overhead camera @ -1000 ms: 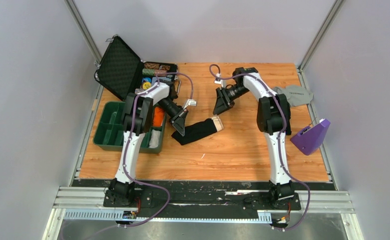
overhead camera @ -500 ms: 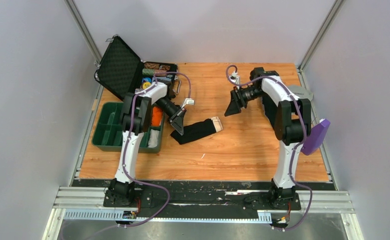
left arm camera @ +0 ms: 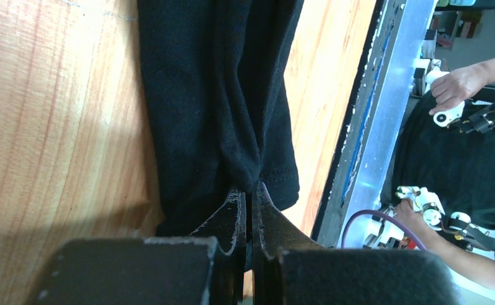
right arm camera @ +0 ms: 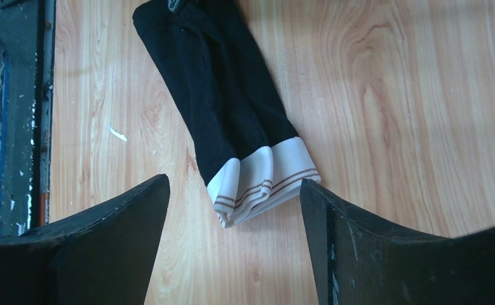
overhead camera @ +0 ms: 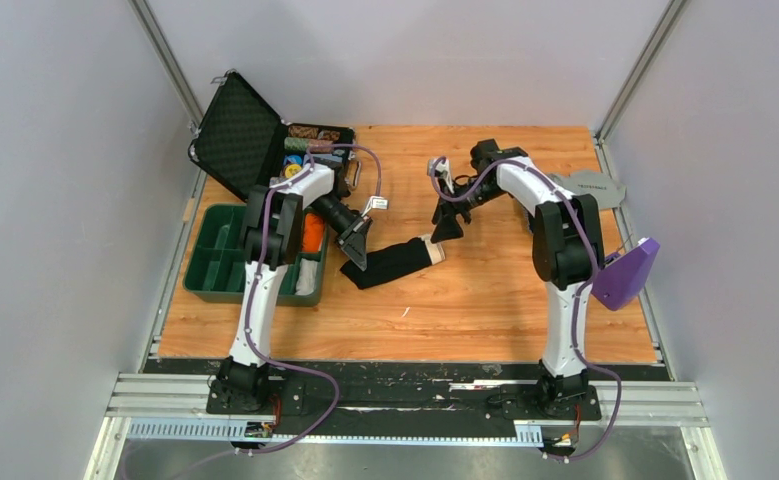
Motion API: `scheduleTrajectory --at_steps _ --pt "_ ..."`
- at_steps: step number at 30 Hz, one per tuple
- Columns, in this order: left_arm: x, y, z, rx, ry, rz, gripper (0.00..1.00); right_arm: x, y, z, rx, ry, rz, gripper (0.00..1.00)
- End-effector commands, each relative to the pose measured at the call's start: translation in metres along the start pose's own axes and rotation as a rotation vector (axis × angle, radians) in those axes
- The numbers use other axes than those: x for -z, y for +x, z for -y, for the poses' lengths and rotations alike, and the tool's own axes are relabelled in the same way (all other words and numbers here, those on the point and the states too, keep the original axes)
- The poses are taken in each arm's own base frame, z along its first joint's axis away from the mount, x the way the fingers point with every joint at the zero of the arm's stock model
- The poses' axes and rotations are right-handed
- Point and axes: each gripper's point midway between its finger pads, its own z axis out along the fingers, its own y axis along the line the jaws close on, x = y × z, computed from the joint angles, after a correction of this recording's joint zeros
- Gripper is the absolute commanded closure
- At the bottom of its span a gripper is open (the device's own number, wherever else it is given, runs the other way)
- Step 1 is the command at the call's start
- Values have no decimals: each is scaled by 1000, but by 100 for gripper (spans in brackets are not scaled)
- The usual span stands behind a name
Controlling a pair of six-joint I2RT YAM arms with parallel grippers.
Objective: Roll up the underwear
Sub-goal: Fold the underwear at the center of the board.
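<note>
The underwear (overhead camera: pixel 392 262) lies folded into a long black strip on the wooden table, its white striped waistband (overhead camera: pixel 432 246) at the right end. My left gripper (overhead camera: pixel 356 259) is shut on the strip's left end; the left wrist view shows black cloth (left arm camera: pixel 219 101) pinched between the closed fingertips (left arm camera: pixel 250 190). My right gripper (overhead camera: pixel 446 229) is open and empty, just above the waistband end. In the right wrist view the waistband (right arm camera: pixel 265 180) lies between and ahead of the spread fingers (right arm camera: pixel 117 219), and the black strip (right arm camera: pixel 213 89) runs away from it.
A green compartment tray (overhead camera: pixel 217 262) and an open black case (overhead camera: pixel 240 140) with small items stand at the left. A light grey garment (overhead camera: pixel 593 186) lies at the right edge and a purple object (overhead camera: pixel 625 272) lies near it. A small white scrap (overhead camera: pixel 404 312) lies on the table.
My right arm swung away to the right, then came back left and down, ending with its open gripper over the waistband end. The left gripper and the underwear stayed put.
</note>
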Motion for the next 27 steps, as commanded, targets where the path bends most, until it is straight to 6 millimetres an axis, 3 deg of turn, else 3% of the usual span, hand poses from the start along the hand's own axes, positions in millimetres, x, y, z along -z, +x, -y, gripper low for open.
scheduleTrajectory --at_steps 1,11,22,27 --pt "4 -8 0 -17 19 31 100 -14 -1 6 100 -12 -8 23" --pt "4 -8 0 -11 23 30 100 -22 5 22 133 6 -35 26" --pt "5 -10 0 -21 21 32 100 -30 10 12 105 -54 -65 51" --pt "5 -11 0 -24 20 32 100 -34 13 4 81 -84 -83 53"
